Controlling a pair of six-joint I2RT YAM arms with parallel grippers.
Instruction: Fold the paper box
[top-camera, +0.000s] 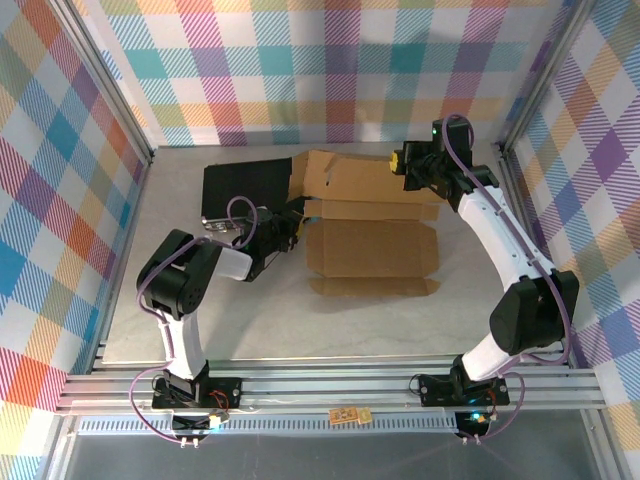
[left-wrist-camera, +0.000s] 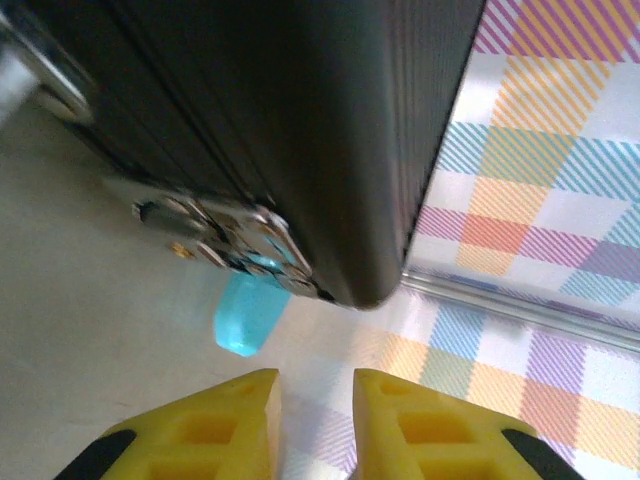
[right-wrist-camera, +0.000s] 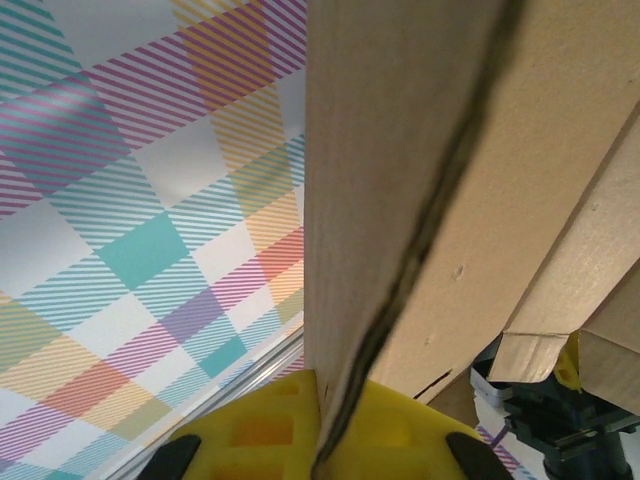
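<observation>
Right jaws pinch paper box (right-wrist-camera: 420, 150) edge; left jaws parted, empty

- A robot test cell in a lab.
- Aluminium rails (top-camera: 330, 385) edge the pale surface (top-camera: 290, 335) at 6 o'clock.
- Plaid cloth walls (top-camera: 330, 70) close it in at 9, 12 and 3 o'clock.
- Left arm (top-camera: 185, 290) and right arm (top-camera: 500, 240) are bolted there.

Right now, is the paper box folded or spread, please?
Mostly spread: paper box is open, far side held up off table, right hand gripping its far flap.
</observation>
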